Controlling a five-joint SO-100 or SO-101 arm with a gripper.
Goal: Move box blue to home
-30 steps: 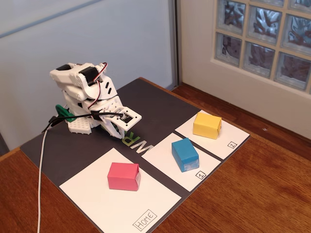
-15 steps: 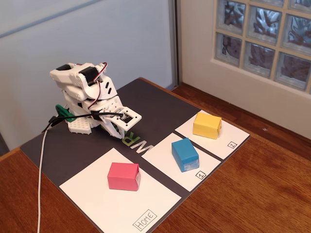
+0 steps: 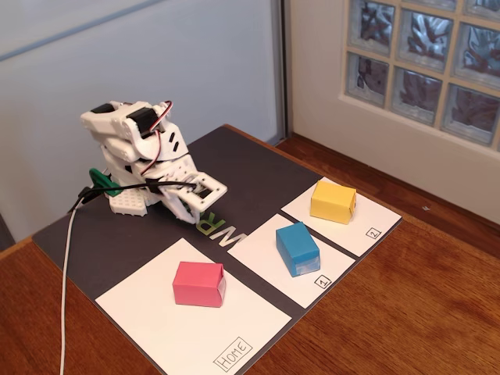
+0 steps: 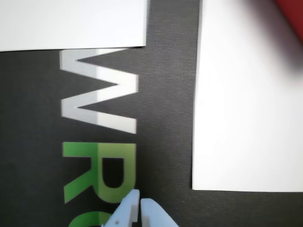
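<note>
- Arm (image 3: 137, 156) folded up at the back left of the dark mat (image 3: 250, 168) in the fixed view, nowhere near the boxes.
- Fingers (image 4: 138, 213) pressed together, only a hairline slit between the tips in the wrist view, nothing in them. They sit low over the mat by the green "R" of the lettering (image 4: 99, 170).
- Blue box (image 3: 298, 248) sits on the sheet marked "1" (image 3: 269, 254), middle of the three sheets, untouched.
- Home (image 3: 195, 324) is the big sheet nearest the camera, "HOME" label at its front corner. Blue box is well apart from it, across a strip of mat.
- Pink box (image 3: 199, 283) is on home, toward the rear edge.
- Yellow box (image 3: 333, 201) is on the sheet marked "2" (image 3: 367, 219), far right.
- Mat lies on a wooden tabletop (image 3: 406, 312).
- Wrist view: white sheet edges top left and right; the blurred red patch in the top right corner is the pink box.
</note>
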